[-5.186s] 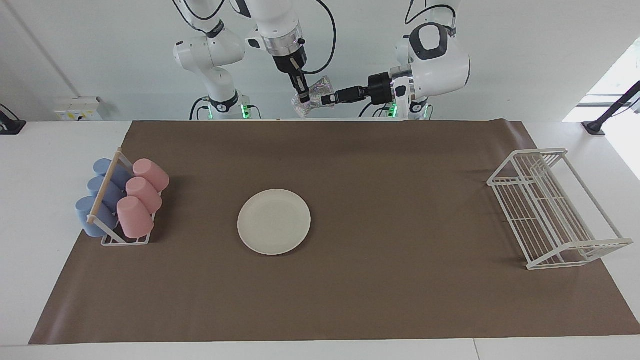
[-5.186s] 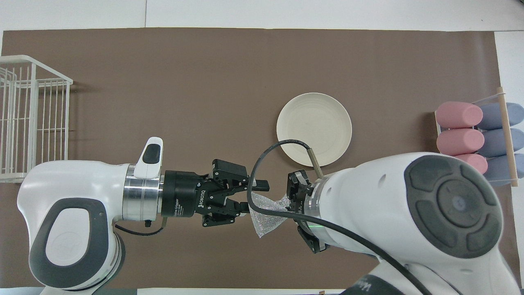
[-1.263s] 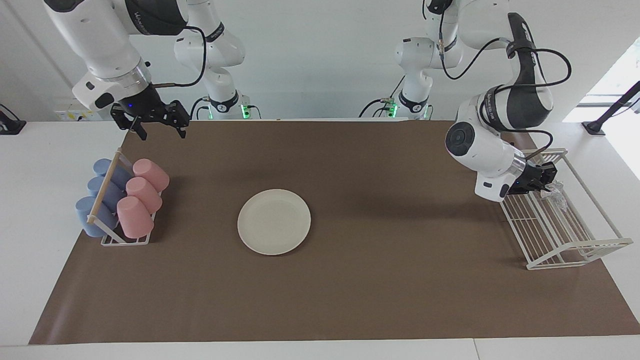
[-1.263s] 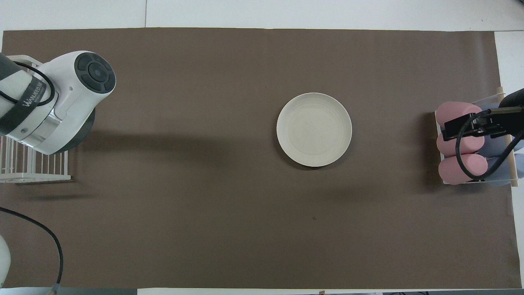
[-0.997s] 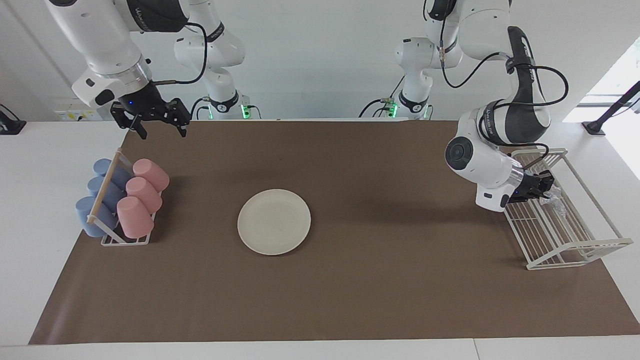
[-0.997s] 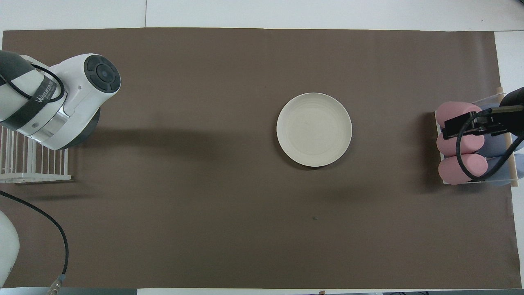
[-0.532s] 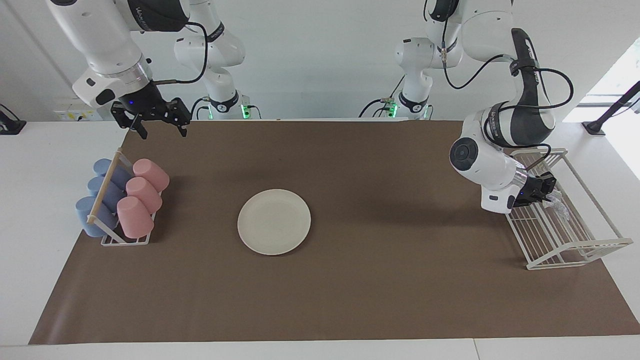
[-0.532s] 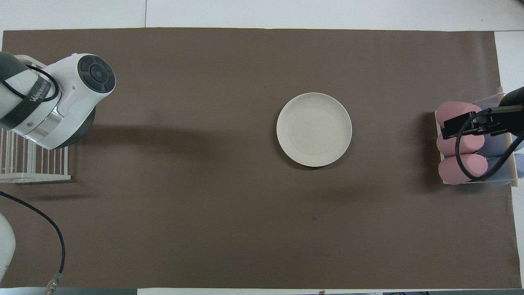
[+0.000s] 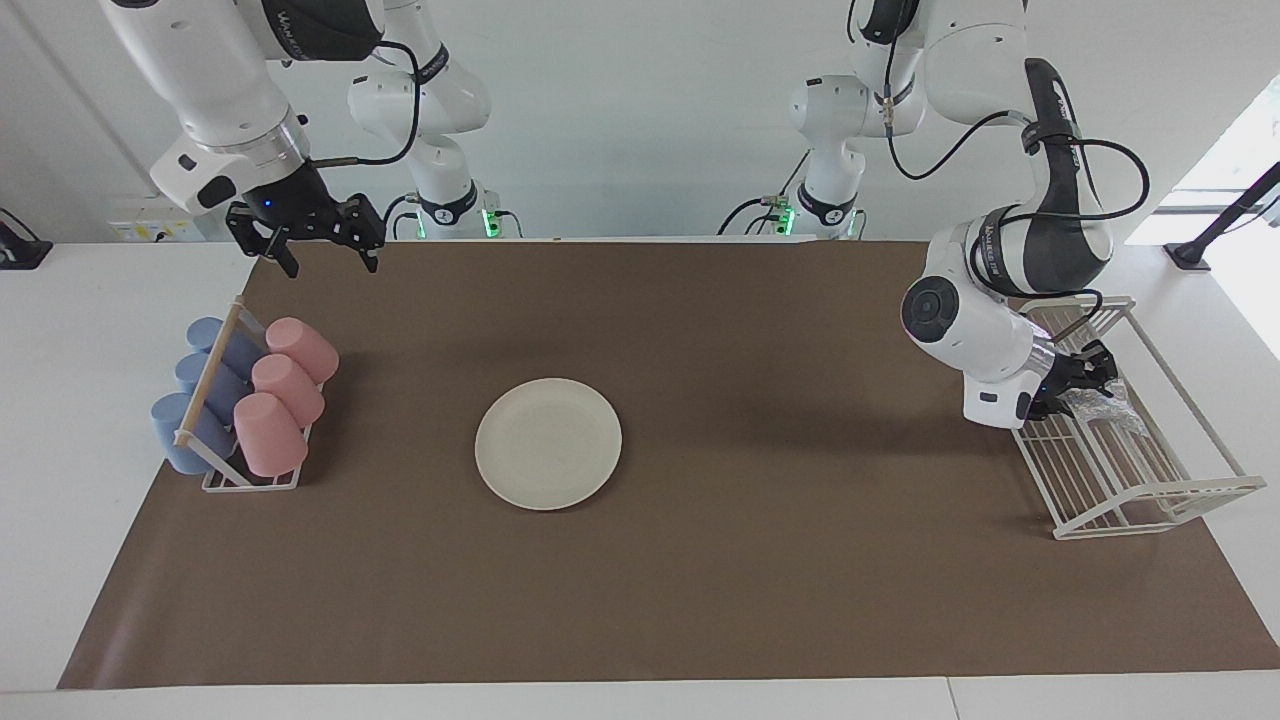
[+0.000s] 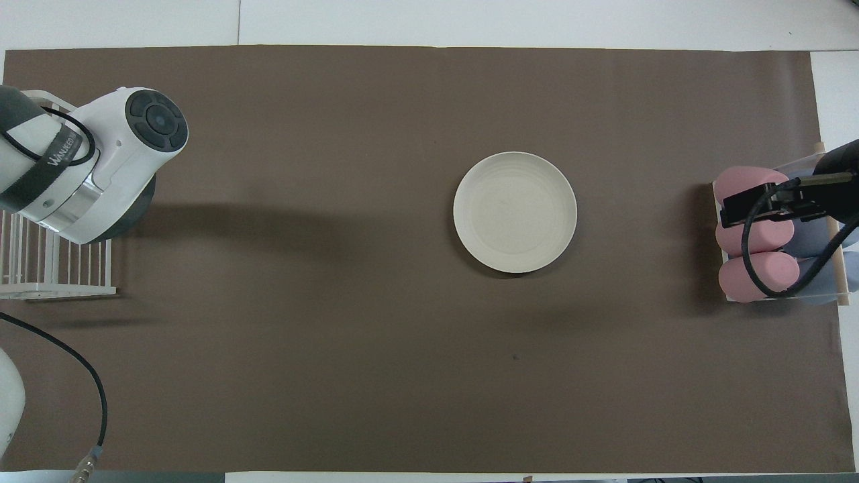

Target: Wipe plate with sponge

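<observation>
The cream-white plate (image 9: pixel 548 443) lies flat and bare mid-mat; it also shows in the overhead view (image 10: pixel 515 212). The silvery sponge (image 9: pixel 1098 402) lies in the white wire rack (image 9: pixel 1160 490) at the left arm's end of the table. My left gripper (image 9: pixel 1088 372) is in the rack just above the sponge with its fingers spread. In the overhead view the left arm's wrist (image 10: pixel 100 168) hides that gripper and the sponge. My right gripper (image 9: pixel 328 262) hangs open and empty in the air by the cup rack (image 9: pixel 222 470); in the overhead view the right gripper (image 10: pixel 772 201) partly covers the cups.
The cup rack (image 10: pixel 832 221) holds pink and blue cups lying on their sides at the right arm's end. The wire rack (image 10: pixel 40 268) stands at the left arm's end. A brown mat (image 9: pixel 760 580) covers the table.
The two grippers held the sponge together near the robots, then parted. The left arm carried it to the wire rack, lowered it in, and its fingers now look spread. The right arm has moved to the cup rack and opened its gripper.
</observation>
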`<act>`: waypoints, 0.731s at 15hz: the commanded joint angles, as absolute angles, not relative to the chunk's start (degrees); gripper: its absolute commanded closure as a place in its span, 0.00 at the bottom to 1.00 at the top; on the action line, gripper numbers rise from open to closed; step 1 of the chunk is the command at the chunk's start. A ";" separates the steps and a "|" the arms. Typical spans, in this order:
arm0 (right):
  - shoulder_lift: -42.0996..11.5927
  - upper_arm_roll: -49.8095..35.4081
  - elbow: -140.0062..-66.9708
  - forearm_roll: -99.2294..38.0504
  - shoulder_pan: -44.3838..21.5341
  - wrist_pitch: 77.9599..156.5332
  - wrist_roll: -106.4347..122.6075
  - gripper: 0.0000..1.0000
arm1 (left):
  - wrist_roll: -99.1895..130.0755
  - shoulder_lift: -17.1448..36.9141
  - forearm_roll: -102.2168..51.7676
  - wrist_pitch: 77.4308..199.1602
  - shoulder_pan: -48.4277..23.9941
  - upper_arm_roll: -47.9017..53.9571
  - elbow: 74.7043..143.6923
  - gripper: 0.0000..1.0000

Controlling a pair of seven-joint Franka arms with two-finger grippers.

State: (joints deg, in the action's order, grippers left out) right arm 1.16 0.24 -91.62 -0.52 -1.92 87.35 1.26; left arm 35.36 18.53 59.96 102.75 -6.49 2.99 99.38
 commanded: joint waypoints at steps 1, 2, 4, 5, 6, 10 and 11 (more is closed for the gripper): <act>1.58 0.00 -91.23 -0.35 -2.02 86.31 -0.09 0.00 | 36.04 18.46 58.89 104.32 -5.80 3.25 99.76 0.01; 1.58 0.00 -91.23 -0.26 -2.02 86.31 0.09 0.00 | 36.04 18.46 58.80 104.50 -5.80 3.25 99.76 0.00; 1.58 0.00 -91.32 -0.26 -2.02 86.31 0.09 0.00 | 36.04 18.37 57.75 104.68 -5.80 3.25 99.41 0.00; 1.58 0.00 -91.32 -0.26 -1.93 86.40 -0.09 0.00 | 36.04 18.28 55.92 104.68 -5.71 3.25 98.97 0.00; 1.58 0.00 -91.32 -0.26 -1.93 86.31 -0.09 0.00 | 35.95 17.93 53.64 104.68 -5.71 3.25 98.27 0.00; 1.58 0.00 -91.23 -0.26 -2.02 86.40 -0.18 0.00 | 34.98 14.95 39.94 103.89 -4.75 3.08 94.66 0.00; 1.58 0.00 -91.32 -0.26 -2.02 86.40 -0.26 0.00 | 34.28 13.98 36.86 103.71 -4.75 2.90 94.57 0.00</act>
